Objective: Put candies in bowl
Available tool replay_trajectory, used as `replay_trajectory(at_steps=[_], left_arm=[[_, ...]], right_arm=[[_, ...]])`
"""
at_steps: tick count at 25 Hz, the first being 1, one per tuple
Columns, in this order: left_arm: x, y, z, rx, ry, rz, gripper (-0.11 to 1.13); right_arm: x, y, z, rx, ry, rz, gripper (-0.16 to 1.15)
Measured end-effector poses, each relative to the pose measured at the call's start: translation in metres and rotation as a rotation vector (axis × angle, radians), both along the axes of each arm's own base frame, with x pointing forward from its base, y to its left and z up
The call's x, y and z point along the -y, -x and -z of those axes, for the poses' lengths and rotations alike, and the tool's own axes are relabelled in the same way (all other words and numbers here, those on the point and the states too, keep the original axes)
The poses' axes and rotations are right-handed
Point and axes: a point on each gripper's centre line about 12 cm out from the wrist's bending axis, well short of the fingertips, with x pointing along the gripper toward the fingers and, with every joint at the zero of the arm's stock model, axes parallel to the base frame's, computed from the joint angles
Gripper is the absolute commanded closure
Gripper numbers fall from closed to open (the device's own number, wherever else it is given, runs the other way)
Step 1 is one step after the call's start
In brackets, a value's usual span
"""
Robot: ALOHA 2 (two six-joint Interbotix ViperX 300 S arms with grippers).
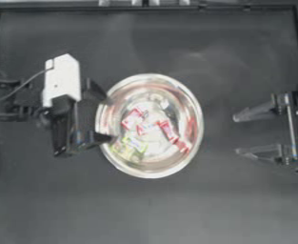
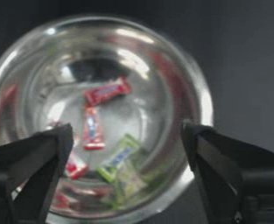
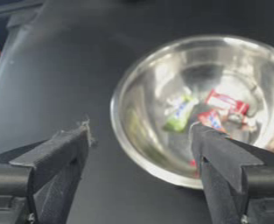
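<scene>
Stainless steel, bright and mirror-like, made up the bowl (image 1: 150,125), which sat near the middle of the dark tabletop (image 1: 227,200). The candies (image 1: 148,131) lay inside it on the flat base: red wrapped pieces (image 2: 105,92), a yellow-green one (image 2: 118,159), and what looked like a small pale twist, too blurred to be sure of. No sweet could be seen on the tabletop outside the bowl, so the task looked finished or nearly so.

The left hand (image 1: 100,116) hung at the bowl's left rim with its jaws spread wide and nothing between them; its wrist view looked down into the bowl past both dark fingers (image 2: 36,153). The right hand (image 1: 250,133) was drawn back at the right side of the tabletop, well apart from the bowl, also spread open and empty.

As a judgement, these sweets would handle as very light, with crinkly, slick wrappers that slide easily on polished steel. A pinch across the short middle of a wrapper, jaws closing on the firm body, not the loose twisted ends, would likely hold best. The bowl itself would be stiff and slippery, prone to skating if nudged at the rim.
</scene>
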Motion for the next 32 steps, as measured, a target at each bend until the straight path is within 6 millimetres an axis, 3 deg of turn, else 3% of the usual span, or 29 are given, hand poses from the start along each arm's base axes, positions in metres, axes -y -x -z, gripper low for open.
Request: replay_trajectory(at_steps=[14,32], left_arm=[[0.01,0.054,-0.008,0.22,-0.032,0.013,0.0],[0.016,0.102,-0.006,0.32,-0.049,0.015,0.0]], right_arm=[[0.01,0.0,-0.002,0.011,0.062,0.023,0.01],[0.021,0.009,-0.014,0.065,0.106,0.064,0.01]])
